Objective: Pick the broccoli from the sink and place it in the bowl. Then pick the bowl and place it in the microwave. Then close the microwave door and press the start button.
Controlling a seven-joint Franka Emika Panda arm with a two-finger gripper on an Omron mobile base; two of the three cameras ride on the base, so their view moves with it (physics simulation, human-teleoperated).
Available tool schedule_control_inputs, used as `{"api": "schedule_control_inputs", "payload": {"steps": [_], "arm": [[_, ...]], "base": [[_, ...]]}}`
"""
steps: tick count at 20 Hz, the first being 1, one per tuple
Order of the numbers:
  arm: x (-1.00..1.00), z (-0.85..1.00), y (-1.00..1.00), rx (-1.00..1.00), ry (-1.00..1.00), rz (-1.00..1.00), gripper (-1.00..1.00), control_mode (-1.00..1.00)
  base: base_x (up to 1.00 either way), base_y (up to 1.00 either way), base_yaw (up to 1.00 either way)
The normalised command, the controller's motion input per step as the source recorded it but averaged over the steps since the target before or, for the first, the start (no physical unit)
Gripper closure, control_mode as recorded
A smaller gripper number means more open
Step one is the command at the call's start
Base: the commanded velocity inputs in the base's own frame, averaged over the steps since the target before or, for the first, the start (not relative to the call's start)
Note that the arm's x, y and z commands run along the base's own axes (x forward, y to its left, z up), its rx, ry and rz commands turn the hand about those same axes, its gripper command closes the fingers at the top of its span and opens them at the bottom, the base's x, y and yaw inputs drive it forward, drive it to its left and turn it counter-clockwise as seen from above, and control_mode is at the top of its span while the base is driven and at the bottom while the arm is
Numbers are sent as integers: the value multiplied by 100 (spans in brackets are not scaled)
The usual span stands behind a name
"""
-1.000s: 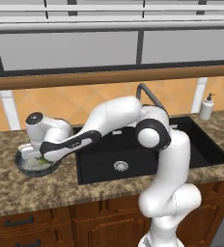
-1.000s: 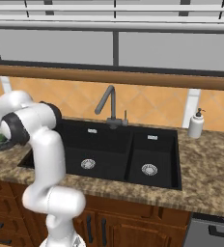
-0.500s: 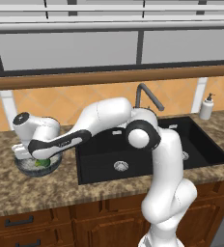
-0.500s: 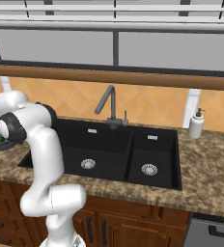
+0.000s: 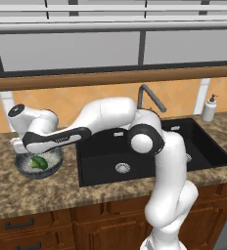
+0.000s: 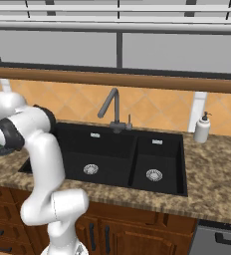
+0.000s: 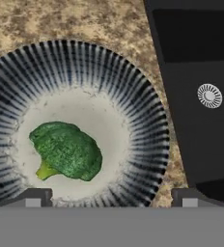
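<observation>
honestly, your main risk now is the next grasp: the round ribbed blue-grey bowl with the pale speckled inside [image 7: 80, 125] sits on the brown granite counter [image 5: 52, 190] just beside the wide black double-basin sink [image 5: 149, 146], and a pinch on its thin rim could slip or tip it. if it tilts, the small bright green broccoli floret [image 7: 65, 150] may roll out, perhaps toward the basin at 3 o'clock in the hand view. coming down off-centre could also shove the bowl along the stone rather than catch it.

the broccoli lies loose inside the bowl, toward 7 o'clock of the bowl's floor in the hand view, yellowish stalk pointing to the lower left. in the left base view you see it as a green patch in the bowl [image 5: 38, 165] under the white hand.

the two-finger gripper [image 7: 111, 197] hovers above the bowl with its jaws spread wide, the dark fingertips [image 7: 34, 197] set about as far apart as the bowl's floor. they hold nothing and touch nothing, by my reading; the broccoli sits between them but lower.

you should aim for one rim wall, not the middle.
</observation>
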Motion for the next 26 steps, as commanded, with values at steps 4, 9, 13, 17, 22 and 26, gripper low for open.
{"api": "schedule_control_inputs", "payload": {"steps": [4,9,13,17,22,26], "arm": [[-32,9,-63,19,-5,-6,-100,-100],[-33,0,-72,25,0,-2,-100,-100],[-26,0,-74,21,0,0,-100,-100],[1,-3,-42,11,4,0,-100,-100],[48,-19,7,3,9,0,-100,-100],[65,-17,41,0,7,0,-100,-100]], "base": [[0,0,0],[0,0,0],[0,0,0],[0,0,0],[0,0,0],[0,0,0]]}}
